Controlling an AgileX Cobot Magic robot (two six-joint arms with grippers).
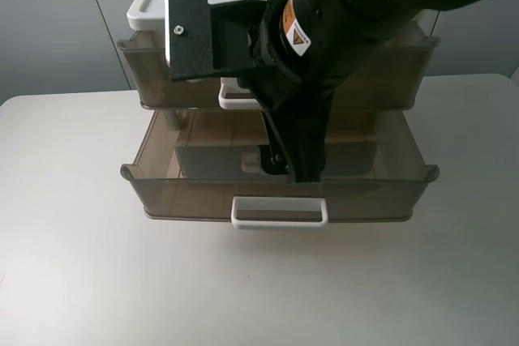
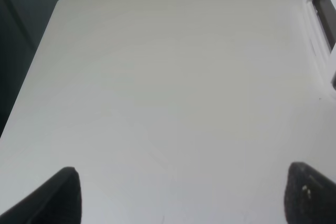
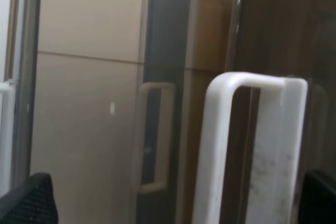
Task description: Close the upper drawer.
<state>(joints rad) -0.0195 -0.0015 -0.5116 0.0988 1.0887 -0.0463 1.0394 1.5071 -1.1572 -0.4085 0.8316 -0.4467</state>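
Overhead view: the upper drawer [image 1: 381, 79] is at upper centre of frame, top tier under the white top [image 1: 150, 2]. Its front looks slightly proud of the top, so I read it as not fully shut. The lower drawer [image 1: 203, 192] is pulled well out at centre frame, with the lower handle [image 1: 280, 212] at lower centre. The right arm [image 1: 349, 30] enters from the upper right and covers most of the upper handle [image 1: 235, 96]. The right gripper [image 1: 285, 164] ends just in front of the upper front, over the open lower drawer. That looks like a good spot for a flat push with no grasp. Left wrist view: the left gripper [image 2: 184, 198] hangs over bare table [image 2: 157, 77]. Its fingertips [image 2: 58, 198] sit in the lower corners, wide apart and holding nothing. It's probably parked out of the way, since this is a one-arm job. A sliver of the unit shows at the right edge. Right wrist view: a white handle fills the lower right, close against brown plastic, most likely the upper one. The fingertips [image 3: 31, 200] are in the lower corners, well apart, clamping nothing. A fainter handle shape shows through the plastic at centre; can't tell if it's a reflection or the other drawer's handle. Surface is a matte off-white table with rounded corners. Room is plain grey wall panels behind.
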